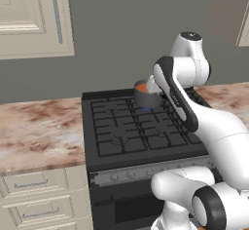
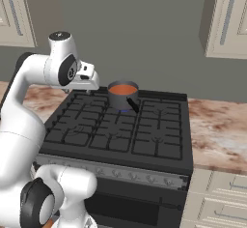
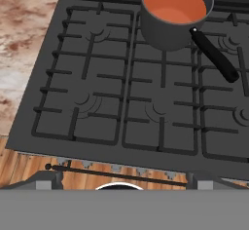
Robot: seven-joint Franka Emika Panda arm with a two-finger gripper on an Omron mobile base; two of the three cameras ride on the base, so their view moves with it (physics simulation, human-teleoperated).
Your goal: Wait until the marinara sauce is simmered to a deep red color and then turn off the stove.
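The setting is a domestic kitchen, rendered. A black gas stove point(image 2: 116, 130) with cast-iron grates, a row of front knobs point(image 2: 123, 175) and an oven door sits between marbled reddish stone countertops point(image 1: 39, 134), with beige drawer cabinets point(image 1: 41, 202) below and matching panelled wall cabinets point(image 2: 226, 17) above against a grey wall. A small grey saucepan point(image 3: 176, 17) holding orange-red marinara sauce point(image 3: 175, 5) stands on a rear burner, and wood flooring point(image 3: 29, 168) shows before the range.

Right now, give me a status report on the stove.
Gripper state unclear, raised above stove. Marinara sauce orange-red in saucepan on a rear burner. Knobs unobstructed.
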